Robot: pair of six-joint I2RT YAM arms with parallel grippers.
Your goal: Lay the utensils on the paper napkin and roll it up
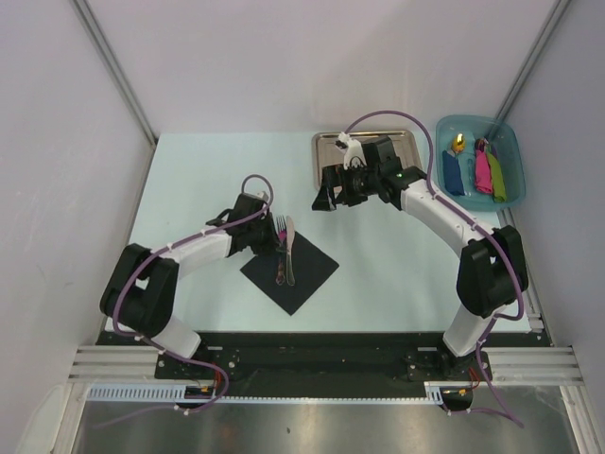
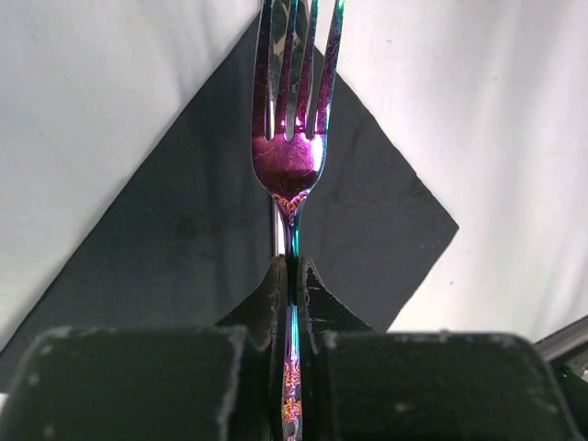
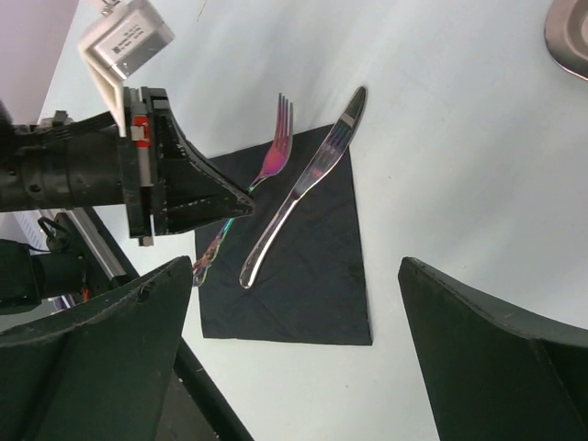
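Awaiting rolling, the fork (image 2: 289,165) is pinched over the napkin (image 2: 184,248) by the left gripper (image 2: 292,276). The right gripper (image 3: 294,312) is held open, empty.

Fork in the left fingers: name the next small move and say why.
Probably open the left fingers and release the fork: it is pinched by the handle over the black napkin, alongside the knife already lying there.

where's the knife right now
In the top view the knife lies on the black napkin, just right of the fork held by the left hand.
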